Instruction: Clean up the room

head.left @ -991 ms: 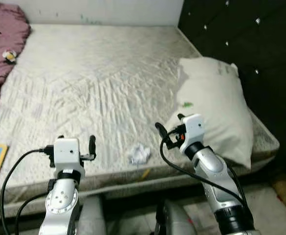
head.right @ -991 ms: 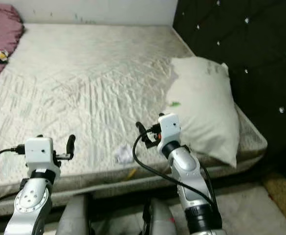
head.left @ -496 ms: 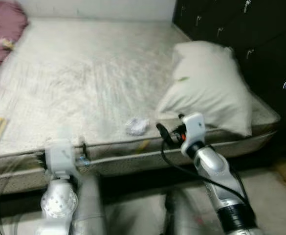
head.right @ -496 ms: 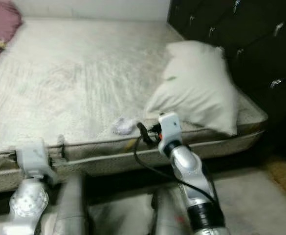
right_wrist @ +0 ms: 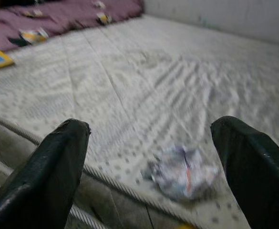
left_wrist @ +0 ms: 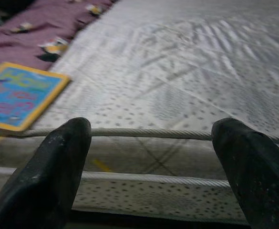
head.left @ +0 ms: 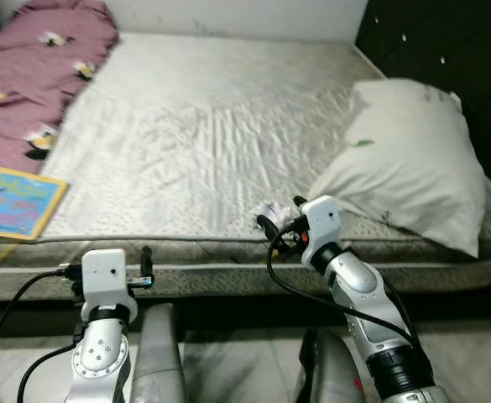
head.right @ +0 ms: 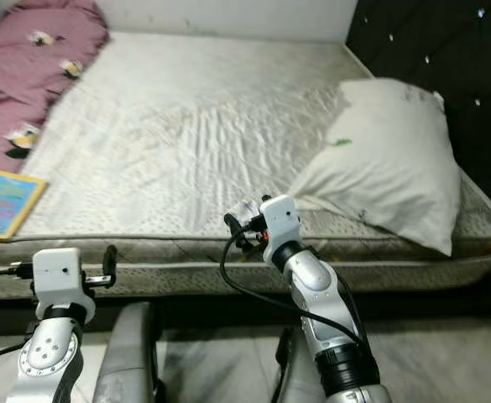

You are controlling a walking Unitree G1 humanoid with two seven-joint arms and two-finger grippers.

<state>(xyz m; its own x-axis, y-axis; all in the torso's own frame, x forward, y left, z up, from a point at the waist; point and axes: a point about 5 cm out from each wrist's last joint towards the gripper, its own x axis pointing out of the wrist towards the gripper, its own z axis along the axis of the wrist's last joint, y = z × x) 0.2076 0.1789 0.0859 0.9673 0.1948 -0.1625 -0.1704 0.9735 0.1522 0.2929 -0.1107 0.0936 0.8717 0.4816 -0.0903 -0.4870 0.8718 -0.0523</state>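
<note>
**A:** Start at the right gripper (right_wrist: 144, 157). What is it doing?

**B:** Its two black fingers (right_wrist: 58, 167) are spread wide with nothing between them. It is raised at the near edge of the mattress (head.left: 220, 126), just short of a crumpled paper wad (right_wrist: 182, 171). The wad is whitish, creased and lumpy, with a faint red streak, and it lies near the piped rim of the bed.

**A:** And the left gripper (left_wrist: 151, 162)?

**B:** Also wide open and empty. It sits lower and nearer, facing the mattress side, where a corded seam runs across a speckled fabric panel.

**A:** What lies beyond them?

**B:** The mattress top is pale, quilted and rippled with fine wrinkles. To the right a plump off-white pillow (head.left: 413, 159) slumps against a black tufted headboard (head.left: 455, 50) set with shiny studs. At the far left is a maroon blanket (head.left: 35, 75) with small printed figures, and nearer on the left a flat, glossy blue book with a yellow border (head.left: 14, 201) lies on the bed's edge.

**A:** Any difference from a second ago?

**B:** The camera has swung, so more of the blanket and the whole book are in sight. The right gripper has come close to the wad, and the left one now sits below the mattress top rather than over it.
</note>
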